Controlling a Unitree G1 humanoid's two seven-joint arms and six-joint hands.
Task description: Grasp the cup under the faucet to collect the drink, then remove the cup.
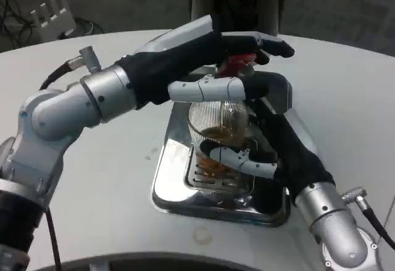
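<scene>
A clear ribbed glass cup (pixel 217 128) stands over the slotted grate of a shiny steel drip tray (pixel 179 187). Amber drink fills its lower part. My right hand (pixel 259 150) wraps around the cup from the right, with one finger across its front. My left hand (pixel 237 49) reaches over from the left and rests on the red tap handle (pixel 236 65) of the faucet above the cup. The spout itself is hidden behind the fingers.
The dark dispenser column (pixel 237 2) rises behind the tray at the table's far edge. A white rack-like object (pixel 52 12) sits off the table at the top left. A small ring stain (pixel 202 236) marks the white table near the front edge.
</scene>
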